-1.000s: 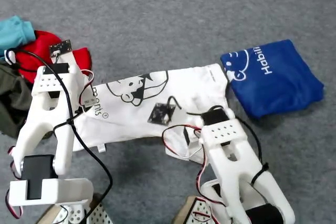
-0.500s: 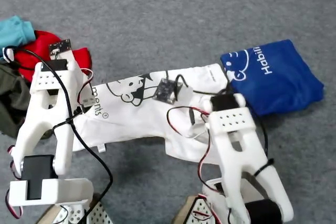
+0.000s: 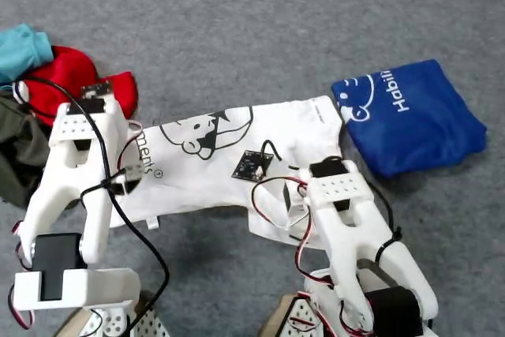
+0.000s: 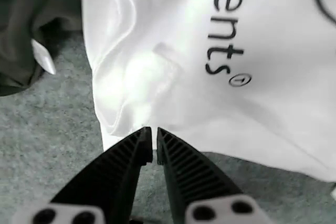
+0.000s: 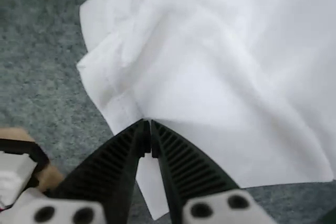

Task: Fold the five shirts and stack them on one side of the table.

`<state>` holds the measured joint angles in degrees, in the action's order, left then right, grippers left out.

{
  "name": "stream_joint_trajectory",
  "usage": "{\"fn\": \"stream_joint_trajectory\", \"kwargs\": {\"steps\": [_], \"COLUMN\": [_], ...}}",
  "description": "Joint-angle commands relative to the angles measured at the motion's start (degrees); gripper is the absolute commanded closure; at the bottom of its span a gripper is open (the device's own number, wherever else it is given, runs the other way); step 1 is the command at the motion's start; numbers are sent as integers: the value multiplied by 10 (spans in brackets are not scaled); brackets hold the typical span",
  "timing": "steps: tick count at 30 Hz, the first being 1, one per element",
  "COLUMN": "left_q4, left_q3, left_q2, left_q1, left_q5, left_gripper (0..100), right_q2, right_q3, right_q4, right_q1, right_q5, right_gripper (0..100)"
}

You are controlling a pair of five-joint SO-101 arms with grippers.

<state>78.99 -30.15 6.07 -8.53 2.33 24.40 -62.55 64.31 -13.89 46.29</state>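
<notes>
- Handling: the white cotton shirt (image 3: pixel 197 175) with black cartoon print was judged light, limp and not fragile. It would sag and crease wherever unsupported, and a single layer could slip out of a shallow pinch. The soundest hold was judged to be a doubled hem or a corner, taken deep, with both arms lifting together.
- Location: the shirt lay spread out, print upward, in the middle of the grey carpet-textured tabletop (image 3: pixel 237 45), reaching from one arm to the other.
- Left gripper (image 4: pixel 154 144): the jaws were drawn together with only a sliver between them. Their tips met the shirt's rounded, rumpled edge. The bulk of the cloth lay ahead of the tips, and bare tabletop lay under the jaws. Whether any cloth was nipped could not be confirmed.
- Right gripper (image 5: pixel 147 134): the jaws were likewise closed and sat over the cloth. Their tips were at a fold line, with a layered corner just beside them and more white fabric ahead and beneath. A pinch could not be confirmed here either.
- Other garments: the folded blue shirt (image 3: pixel 414 120) lay apart from the right jaws, on the side away from the left arm. The red shirt (image 3: pixel 67 76), teal shirt (image 3: pixel 24 45) and dark olive shirt (image 3: pixel 20 155) lay heaped near the left jaws, unfolded.
</notes>
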Motion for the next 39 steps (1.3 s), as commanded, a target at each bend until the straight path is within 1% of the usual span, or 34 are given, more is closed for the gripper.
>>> {"fn": "stream_joint_trajectory", "kwargs": {"steps": [1,3,5,8,10,13,16,20,24,28,30,34,37,39], "left_q4": [8,13,28,34,35,35,31,29,-40,-107,-135,-186,-189,-175], "left_q3": [-23,-33,-26,17,57,106,130,137,112,59,32,-11,-18,-17], "left_q2": [23,24,24,24,24,22,19,18,17,17,10,-33,-69,-82], "left_q1": [-1,-12,-38,-77,-88,-80,-49,18,56,56,55,55,55,54], "left_q5": [-48,-77,-99,-103,-90,-32,4,13,14,14,14,11,11,10], "left_gripper": [970,971,982,981,981,981,980,979,979,979,981,981,981,981], "right_q2": [1,1,2,-2,-3,-3,-19,-103,-225,-350,-406,-492,-524,-539], "right_q3": [7,25,64,150,225,316,360,384,412,475,519,594,641,671], "right_q4": [0,13,42,85,130,154,108,1,-114,-191,-204,-190,-146,-120], "right_q1": [9,10,13,13,13,10,2,1,4,7,11,14,20,22], "right_q5": [-5,-5,-7,-15,-47,-90,-108,-139,-174,-227,-251,-256,-255,-255], "right_gripper": [982,982,982,984,996,995,995,995,995,995,995,995,995,995]}}
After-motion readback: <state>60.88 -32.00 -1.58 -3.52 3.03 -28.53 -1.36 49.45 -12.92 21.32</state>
